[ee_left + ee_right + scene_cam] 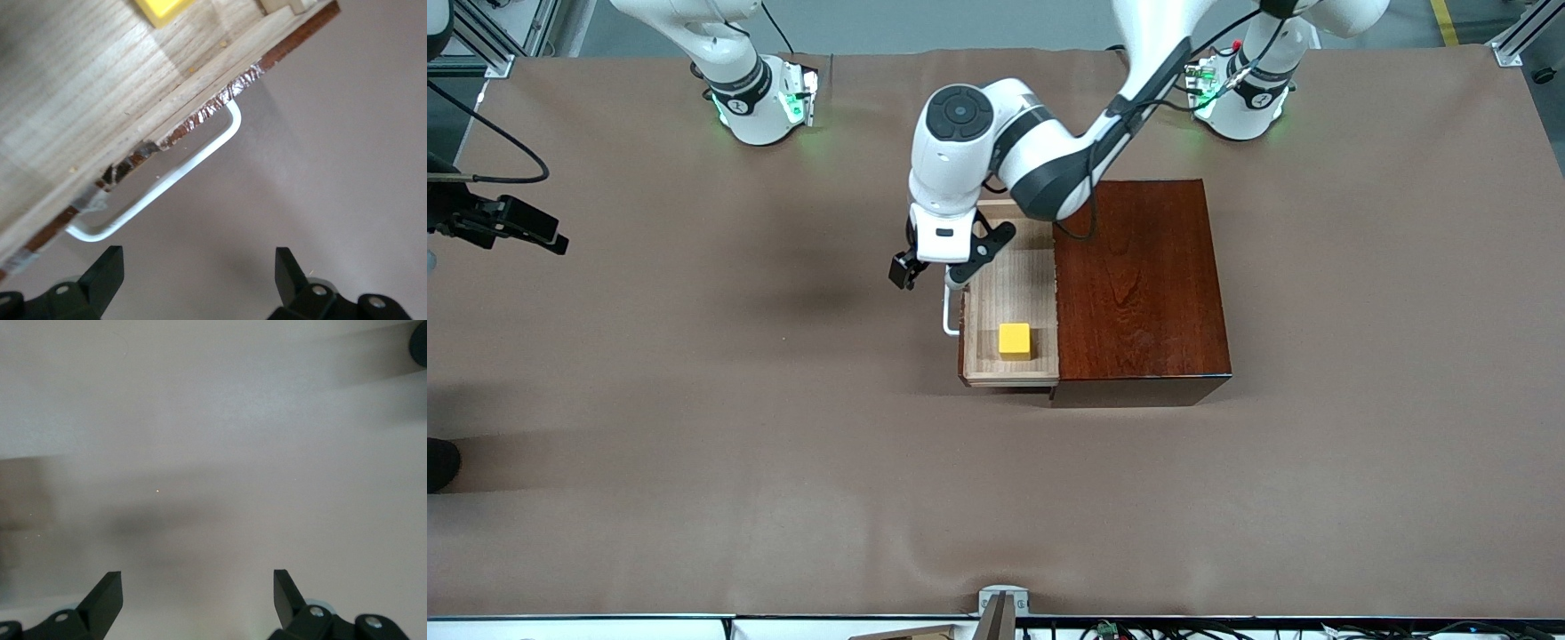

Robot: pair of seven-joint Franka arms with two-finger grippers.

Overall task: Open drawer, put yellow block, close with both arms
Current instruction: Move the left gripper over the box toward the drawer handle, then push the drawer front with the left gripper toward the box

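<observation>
1. Judging from how things lie, we have the first two steps done: the drawer stands pulled out of the glossy mahogany box, and the yellow block rests on its pale wooden floor, in the end nearer the front camera.
2. Closing is what remains, and the task asks that both arms share it.
3. Our left gripper hangs at about 11 o'clock from the block, just beside the white U-shaped handle. In the left wrist view its fingers stand wide apart, holding nothing, with the handle ahead of them and untouched.
4. Our right gripper is spread wide and empty too, over bare brown table cover; that arm waits.
5. In the front view the right gripper is the dark piece at the frame's 9 o'clock edge, partly cut off.
6. The left arm covers only part of the drawer's end toward the bases, and what we see there is bare wood.
7. The drawer's red-brown front shows only as a thin edge.
</observation>
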